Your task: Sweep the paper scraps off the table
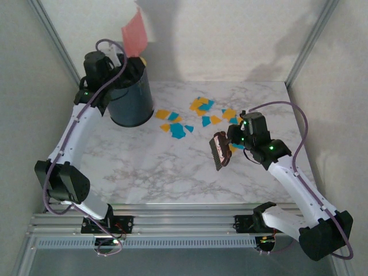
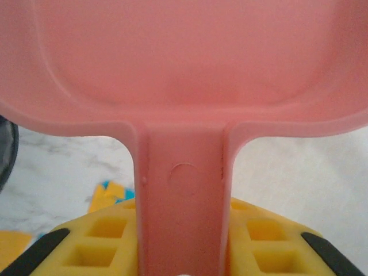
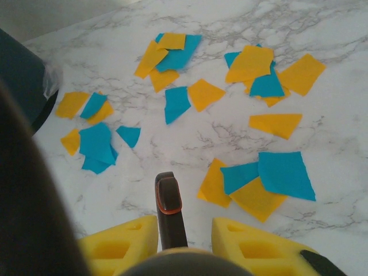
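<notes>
From above, we saw the left gripper (image 1: 133, 60) clamped on one pink dustpan (image 1: 135, 31), tipped above one dark bin (image 1: 131, 103), seemingly for emptying. The right gripper (image 1: 232, 144) clenched one brush (image 1: 220, 150), poised beside the paper scraps (image 1: 198, 105) on the table (image 1: 144, 167). At the left wrist, the fingers (image 2: 86, 241) pinched the dustpan's handle. At the right wrist, we counted roughly thirteen orange and nine teal scraps.

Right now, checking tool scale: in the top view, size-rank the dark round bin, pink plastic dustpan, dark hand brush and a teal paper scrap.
1. Dark round bin
2-3. Pink plastic dustpan and dark hand brush look alike; dustpan is raised, so unranked.
4. Teal paper scrap
</notes>
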### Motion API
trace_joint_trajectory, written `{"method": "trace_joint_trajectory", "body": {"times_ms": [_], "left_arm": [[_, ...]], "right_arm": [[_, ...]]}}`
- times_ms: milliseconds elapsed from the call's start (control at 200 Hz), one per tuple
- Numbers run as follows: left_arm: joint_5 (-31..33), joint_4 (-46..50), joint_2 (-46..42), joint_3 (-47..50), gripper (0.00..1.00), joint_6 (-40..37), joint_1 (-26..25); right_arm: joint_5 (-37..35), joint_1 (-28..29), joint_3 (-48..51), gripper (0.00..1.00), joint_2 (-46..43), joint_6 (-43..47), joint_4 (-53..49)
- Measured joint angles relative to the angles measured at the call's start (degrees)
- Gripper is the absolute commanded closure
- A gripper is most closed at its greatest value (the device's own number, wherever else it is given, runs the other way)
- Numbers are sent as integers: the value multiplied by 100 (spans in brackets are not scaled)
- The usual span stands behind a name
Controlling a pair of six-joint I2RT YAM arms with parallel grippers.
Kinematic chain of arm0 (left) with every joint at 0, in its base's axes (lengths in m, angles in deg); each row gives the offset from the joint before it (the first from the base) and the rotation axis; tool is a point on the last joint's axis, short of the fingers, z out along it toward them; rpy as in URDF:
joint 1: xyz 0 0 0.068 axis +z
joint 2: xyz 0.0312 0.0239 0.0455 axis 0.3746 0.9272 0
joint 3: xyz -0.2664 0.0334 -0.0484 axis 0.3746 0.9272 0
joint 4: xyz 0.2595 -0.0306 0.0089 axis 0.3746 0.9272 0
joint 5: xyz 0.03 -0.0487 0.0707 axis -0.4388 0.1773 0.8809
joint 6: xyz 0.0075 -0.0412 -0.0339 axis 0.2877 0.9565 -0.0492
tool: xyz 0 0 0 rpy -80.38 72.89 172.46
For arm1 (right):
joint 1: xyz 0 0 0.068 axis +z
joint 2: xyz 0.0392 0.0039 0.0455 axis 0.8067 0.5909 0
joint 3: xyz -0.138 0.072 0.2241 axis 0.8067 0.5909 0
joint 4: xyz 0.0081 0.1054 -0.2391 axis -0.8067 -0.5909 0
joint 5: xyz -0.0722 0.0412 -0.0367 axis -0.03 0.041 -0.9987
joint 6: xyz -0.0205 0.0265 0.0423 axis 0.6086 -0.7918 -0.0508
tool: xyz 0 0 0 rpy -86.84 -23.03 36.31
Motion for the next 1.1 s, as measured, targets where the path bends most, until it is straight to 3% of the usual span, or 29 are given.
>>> {"method": "trace_joint_trajectory", "body": {"times_ms": [155,390,806,1101], "left_arm": [[667,1307,52,-409,100,-1438,-787],[1725,2612,404,-422,100,-2841,-1860],[2732,3416,975,4,100,-4385,-3123],[2929,3814,1497,297,100,-5285,-3574]], "right_arm": [[-4,-151,-28,100,-9,48,-46],[-87,-579,-221,100,-109,352,-201],[-625,-1290,-533,100,20,1182,-297],[-1093,-1495,-525,100,240,1453,-116]]}}
